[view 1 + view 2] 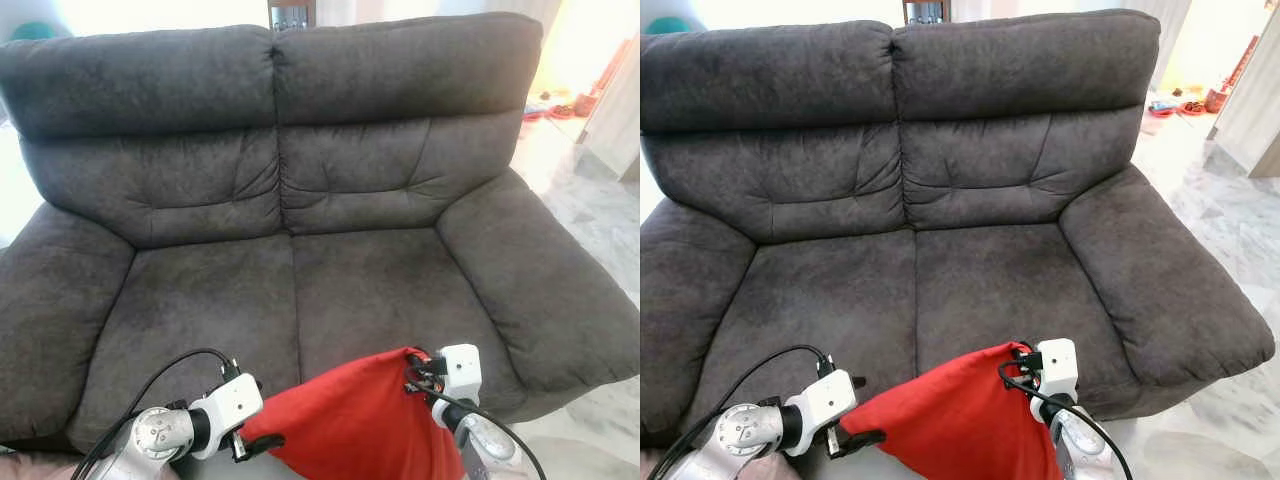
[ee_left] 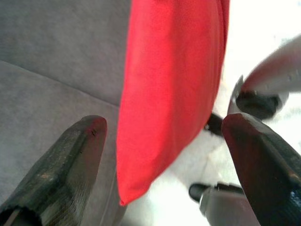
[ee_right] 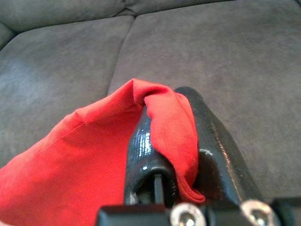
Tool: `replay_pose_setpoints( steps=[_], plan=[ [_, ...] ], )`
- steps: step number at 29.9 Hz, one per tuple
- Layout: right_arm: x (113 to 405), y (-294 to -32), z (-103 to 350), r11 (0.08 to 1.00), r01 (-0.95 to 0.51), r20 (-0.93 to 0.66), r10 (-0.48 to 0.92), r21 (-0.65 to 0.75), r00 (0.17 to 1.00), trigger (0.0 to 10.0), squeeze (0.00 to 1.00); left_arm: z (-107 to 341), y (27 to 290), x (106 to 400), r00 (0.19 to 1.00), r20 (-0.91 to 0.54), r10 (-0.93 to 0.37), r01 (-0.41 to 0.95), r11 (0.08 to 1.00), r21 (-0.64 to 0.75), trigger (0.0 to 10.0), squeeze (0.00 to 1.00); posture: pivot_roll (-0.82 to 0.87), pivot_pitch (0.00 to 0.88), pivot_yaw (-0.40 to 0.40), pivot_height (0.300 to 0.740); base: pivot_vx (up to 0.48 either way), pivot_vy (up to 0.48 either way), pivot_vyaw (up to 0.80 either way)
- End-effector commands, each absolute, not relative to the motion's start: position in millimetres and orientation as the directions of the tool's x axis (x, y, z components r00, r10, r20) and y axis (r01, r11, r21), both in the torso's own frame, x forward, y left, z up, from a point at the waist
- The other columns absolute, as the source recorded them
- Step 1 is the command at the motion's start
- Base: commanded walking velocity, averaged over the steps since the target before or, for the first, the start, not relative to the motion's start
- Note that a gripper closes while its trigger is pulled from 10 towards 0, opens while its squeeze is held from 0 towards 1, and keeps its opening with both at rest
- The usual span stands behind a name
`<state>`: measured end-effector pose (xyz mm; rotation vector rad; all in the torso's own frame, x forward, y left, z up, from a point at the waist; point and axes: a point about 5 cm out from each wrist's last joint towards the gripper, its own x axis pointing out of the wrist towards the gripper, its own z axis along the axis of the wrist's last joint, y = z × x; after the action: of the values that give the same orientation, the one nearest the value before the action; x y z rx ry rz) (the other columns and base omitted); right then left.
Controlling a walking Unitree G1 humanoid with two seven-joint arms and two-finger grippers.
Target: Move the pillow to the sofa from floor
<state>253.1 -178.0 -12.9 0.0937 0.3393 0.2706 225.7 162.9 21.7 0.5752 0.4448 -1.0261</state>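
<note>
Pinching red pillow corner, right gripper raised before sofa, left gripper spread apart astride it

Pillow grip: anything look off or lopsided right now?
Yes. The red pillow hangs by one pinched corner from the right gripper, sagging before the sofa seat. The left gripper is open, its fingers straddling the lower edge without clamping.

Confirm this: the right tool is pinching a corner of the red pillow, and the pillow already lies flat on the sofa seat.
Not flat on the seat. The right tool does pinch a corner of the red pillow, but the left eye view shows it hanging before the sofa front edge.
</note>
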Motion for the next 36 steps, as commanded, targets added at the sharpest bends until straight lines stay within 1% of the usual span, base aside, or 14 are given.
replay_pose_setpoints(
  steps=[1, 2, 4, 5, 6, 9, 13, 17, 20, 23, 25, 29, 34, 36],
  plan=[
    [288, -174, 34, 0.948, -0.311, -0.101, 0.317, 0.069, 0.943, 10.0, 0.00, 17, 167, 226, 0.442, -0.631, -0.638, 0.895, 0.364, 0.259, 10.0, 0.00, 0.11, 0.000, -0.017, 0.740, 0.000, 0.000, 0.00],
    [288, -174, 34, 0.948, -0.311, -0.101, 0.317, 0.069, 0.943, 10.0, 0.00, 17, 167, 226, 0.442, -0.631, -0.638, 0.895, 0.364, 0.259, 10.0, 0.00, 0.11, 0.000, -0.017, 0.740, 0.000, 0.000, 0.00],
    [291, -171, 45, 0.921, -0.386, -0.067, 0.388, 0.049, 0.919, 10.0, 0.00, 17, 169, 230, 0.488, -0.633, -0.601, 0.872, 0.370, 0.322, 10.0, 0.00, 0.11, 0.000, -0.018, 0.740, 0.000, 0.000, 0.00],
    [291, -171, 45, 0.921, -0.386, -0.067, 0.388, 0.049, 0.919, 10.0, 0.00, 17, 169, 230, 0.488, -0.633, -0.601, 0.872, 0.370, 0.322, 10.0, 0.00, 0.11, 0.000, -0.018, 0.740, 0.000, 0.000, 0.00],
    [291, -170, 48, 0.903, -0.429, -0.072, 0.429, 0.027, 0.900, 10.0, 0.00, 16, 169, 233, 0.514, -0.621, -0.592, 0.857, 0.391, 0.337, 10.0, 0.00, 0.11, 0.000, -0.019, 0.740, 0.000, 0.000, 0.00],
    [290, -170, 49, 0.884, -0.467, -0.078, 0.466, 0.008, 0.881, 10.0, 0.00, 16, 170, 234, 0.531, -0.613, -0.585, 0.846, 0.404, 0.347, 10.0, 0.00, 0.11, 0.000, -0.019, 0.740, 0.000, 0.000, 0.00],
    [285, -168, 61, 0.828, -0.560, -0.066, 0.558, -0.022, 0.827, 10.0, 0.00, 13, 171, 236, 0.553, -0.599, -0.579, 0.832, 0.421, 0.362, 10.0, 0.00, 0.10, 0.000, -0.010, 0.740, 0.000, 0.000, 0.00],
    [283, -167, 70, 0.801, -0.598, -0.049, 0.597, -0.025, 0.801, 10.0, 0.00, 9, 170, 236, 0.549, -0.601, -0.581, 0.834, 0.422, 0.355, 10.0, 0.00, 0.09, 0.000, -0.010, 0.740, 0.000, 0.000, 0.00],
    [272, -165, 75, 0.724, -0.689, -0.076, 0.686, -0.033, 0.724, 10.0, 0.00, 4, 170, 235, 0.547, -0.607, -0.576, 0.835, 0.423, 0.351, 10.0, 0.00, 0.09, 0.000, -0.013, 0.740, 0.000, 0.000, 0.00],
    [270, -165, 76, 0.702, -0.711, -0.092, 0.706, -0.038, 0.702, 10.0, 0.00, 3, 170, 235, 0.549, -0.606, -0.576, 0.834, 0.425, 0.352, 10.0, 0.00, 0.09, 0.000, -0.016, 0.740, 0.000, 0.000, 0.00],
    [264, -168, 75, 0.653, -0.756, -0.149, 0.744, -0.046, 0.652, 10.0, 0.00, 2, 171, 234, 0.552, -0.605, -0.574, 0.832, 0.434, 0.347, 10.0, 0.00, 0.09, 0.000, -0.019, 0.740, 0.000, 0.000, 0.00],
    [260, -169, 77, 0.626, -0.778, -0.174, 0.763, -0.041, 0.623, 10.0, 0.00, -1, 173, 232, 0.543, -0.611, -0.576, 0.836, 0.436, 0.332, 10.0, 0.00, 0.09, 0.000, -0.020, 0.740, 0.000, 0.000, 0.00],
    [258, -167, 84, 0.590, -0.806, -0.190, 0.787, -0.045, 0.587, 10.0, 0.00, -8, 175, 225, 0.499, -0.639, -0.585, 0.861, 0.420, 0.287, 10.0, 0.00, 0.09, 0.000, -0.017, 0.740, 0.000, 0.000, 0.00],
    [257, -166, 88, 0.582, -0.812, -0.181, 0.795, -0.041, 0.578, 10.0, 0.00, -10, 175, 224, 0.498, -0.640, -0.585, 0.861, 0.422, 0.284, 10.0, 0.00, 0.09, 0.000, -0.016, 0.740, 0.000, 0.000, 0.00]
  ],
)
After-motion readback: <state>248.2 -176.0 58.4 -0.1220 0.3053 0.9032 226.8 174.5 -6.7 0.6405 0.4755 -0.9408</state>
